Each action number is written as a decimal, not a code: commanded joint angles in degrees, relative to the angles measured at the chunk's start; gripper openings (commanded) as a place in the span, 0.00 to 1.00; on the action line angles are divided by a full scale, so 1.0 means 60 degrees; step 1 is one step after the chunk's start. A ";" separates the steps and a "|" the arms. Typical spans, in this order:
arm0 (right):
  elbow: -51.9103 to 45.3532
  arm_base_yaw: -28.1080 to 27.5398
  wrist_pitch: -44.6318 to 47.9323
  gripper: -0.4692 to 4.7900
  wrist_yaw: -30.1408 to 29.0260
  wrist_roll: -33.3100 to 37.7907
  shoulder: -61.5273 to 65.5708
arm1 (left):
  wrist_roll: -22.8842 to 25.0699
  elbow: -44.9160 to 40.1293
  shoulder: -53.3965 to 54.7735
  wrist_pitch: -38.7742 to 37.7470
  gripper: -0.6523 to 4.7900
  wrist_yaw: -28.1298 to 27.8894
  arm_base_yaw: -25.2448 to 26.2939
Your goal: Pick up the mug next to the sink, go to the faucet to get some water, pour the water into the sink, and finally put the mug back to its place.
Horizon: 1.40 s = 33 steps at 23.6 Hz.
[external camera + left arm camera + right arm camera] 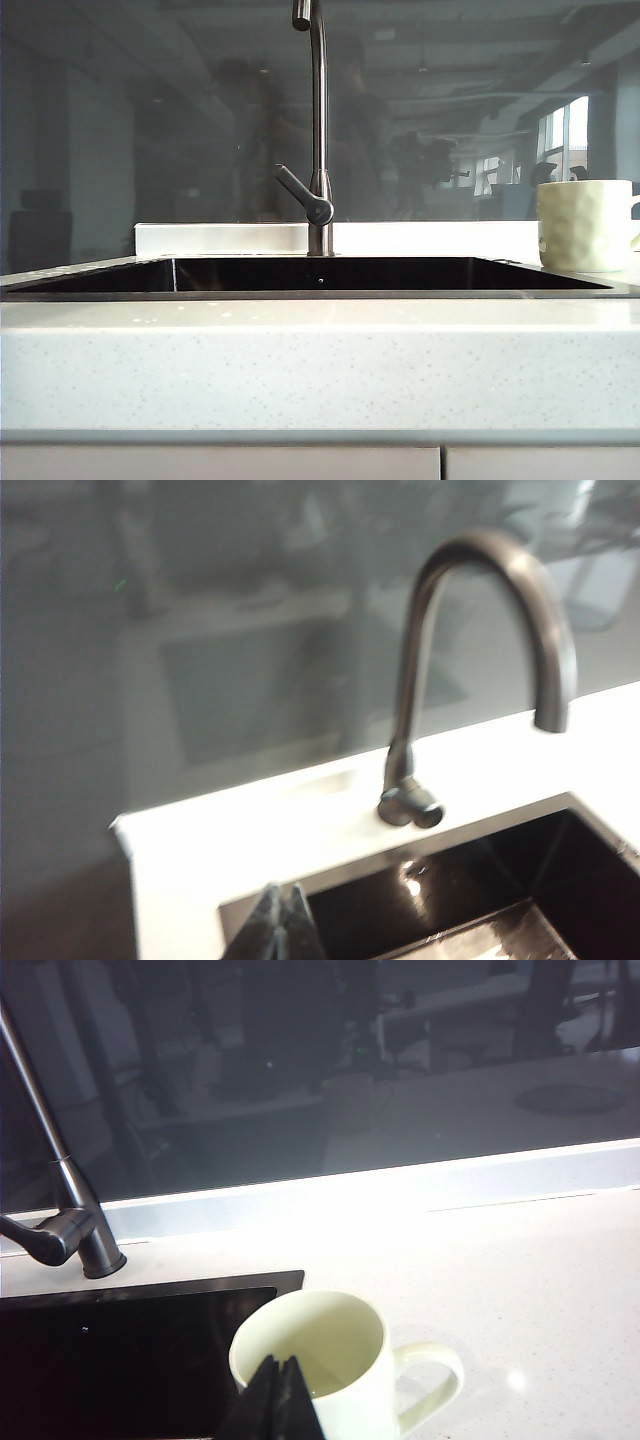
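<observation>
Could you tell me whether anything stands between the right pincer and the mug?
Nothing visible does. The shut right pincer is held well back from the mug and higher than it, which stands on the countertop beside the sink.

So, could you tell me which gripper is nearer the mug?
Right. The right gripper, shut, is short of the mug; the left gripper, shut, is high up and back from the sink.

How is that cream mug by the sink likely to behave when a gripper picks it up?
The mug looks like rigid glazed ceramic, so probably stiff, somewhat slippery and breakable if dropped. Its side handle puts weight off-centre, so a rim grip may tilt it. The shut right gripper is short of the mug; the shut left gripper is high up and back from the sink.
</observation>
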 commanded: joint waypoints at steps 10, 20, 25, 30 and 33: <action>0.0033 0.0015 0.0168 0.07 -0.0004 0.0036 -0.0015 | 0.0051 -0.5217 -0.3865 0.2568 0.11 -0.1209 0.0561; 0.0033 0.0011 0.0168 0.07 0.0004 0.0036 -0.0018 | -0.1078 -1.2688 -0.8499 0.5632 0.11 -0.2313 0.0903; 0.0033 0.0015 0.0168 0.07 -0.0004 0.0036 -0.0018 | -0.1661 -1.5588 -1.1264 0.7216 0.11 -0.2313 0.0903; 0.0033 0.0015 0.0168 0.07 -0.0004 0.0036 -0.0018 | -0.1483 -1.6444 -1.2473 0.7216 0.11 -0.2619 0.0907; 0.0033 0.0015 0.0168 0.07 -0.0004 0.0036 -0.0015 | -0.0699 -1.6469 -1.2739 0.6736 0.11 -0.2812 0.0903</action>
